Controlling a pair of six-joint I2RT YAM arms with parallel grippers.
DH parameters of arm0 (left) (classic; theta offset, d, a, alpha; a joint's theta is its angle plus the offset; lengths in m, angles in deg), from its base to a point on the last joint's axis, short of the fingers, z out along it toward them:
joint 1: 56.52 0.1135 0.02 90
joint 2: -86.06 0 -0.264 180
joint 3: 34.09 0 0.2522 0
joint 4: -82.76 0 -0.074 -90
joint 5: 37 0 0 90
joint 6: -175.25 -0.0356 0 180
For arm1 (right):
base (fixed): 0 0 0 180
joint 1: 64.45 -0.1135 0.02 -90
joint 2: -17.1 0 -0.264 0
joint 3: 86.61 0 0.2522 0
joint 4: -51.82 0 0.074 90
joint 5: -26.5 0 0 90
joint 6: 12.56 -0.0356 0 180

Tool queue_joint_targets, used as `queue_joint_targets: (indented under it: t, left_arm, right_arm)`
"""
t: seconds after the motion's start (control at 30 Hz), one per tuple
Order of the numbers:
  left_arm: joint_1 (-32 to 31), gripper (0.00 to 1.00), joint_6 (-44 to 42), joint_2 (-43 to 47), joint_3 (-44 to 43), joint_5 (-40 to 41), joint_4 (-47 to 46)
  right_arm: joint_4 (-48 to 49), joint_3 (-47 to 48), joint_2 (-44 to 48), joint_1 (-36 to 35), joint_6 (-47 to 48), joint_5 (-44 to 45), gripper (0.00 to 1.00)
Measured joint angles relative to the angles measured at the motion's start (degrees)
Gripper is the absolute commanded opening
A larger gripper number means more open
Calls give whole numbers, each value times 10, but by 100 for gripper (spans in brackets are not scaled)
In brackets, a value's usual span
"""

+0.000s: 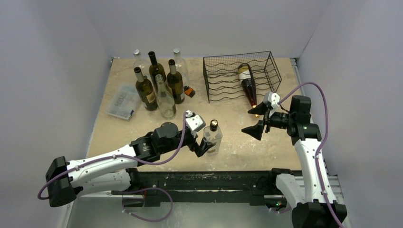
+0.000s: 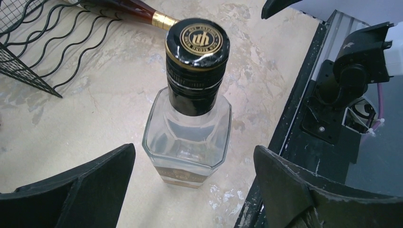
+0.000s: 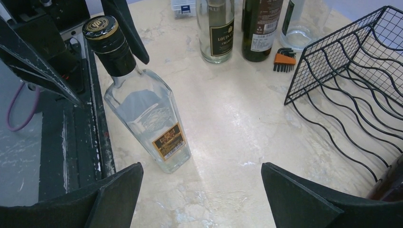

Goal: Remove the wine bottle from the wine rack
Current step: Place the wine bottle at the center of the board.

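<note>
Approach step, seemingly: holds right gripper (image 1: 247,120) released, empty, near wine bottle (image 1: 247,83) neck outside wine rack (image 1: 236,55); next needs lowering to the neck.

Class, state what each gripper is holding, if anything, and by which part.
Nothing is held. The left gripper stands open around the clear bottle, not touching; the right gripper is open, empty.

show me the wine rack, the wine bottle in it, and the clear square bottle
wine rack (image 1: 223,80), top external view, wavy shelf wires
wine bottle (image 1: 247,84), top external view, dark body
clear square bottle (image 2: 189,137), left wrist view, glass shoulder
</note>
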Motion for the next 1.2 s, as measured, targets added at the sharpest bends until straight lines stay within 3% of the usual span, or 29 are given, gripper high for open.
queue_joint_targets:
  t: [0.33, 0.77, 1.2]
  left_arm:
    - [0, 93, 26, -9, -71, 1, 68]
    - [-10, 88, -8, -38, -87, 24, 47]
    - [-12, 62, -49, -95, -127, 54, 26]
  right_arm:
    - [-2, 0, 0, 0, 6, 3, 99]
    - [-4, 0, 0, 0, 13, 8, 99]
    - [-6, 0, -1, 0, 17, 14, 99]
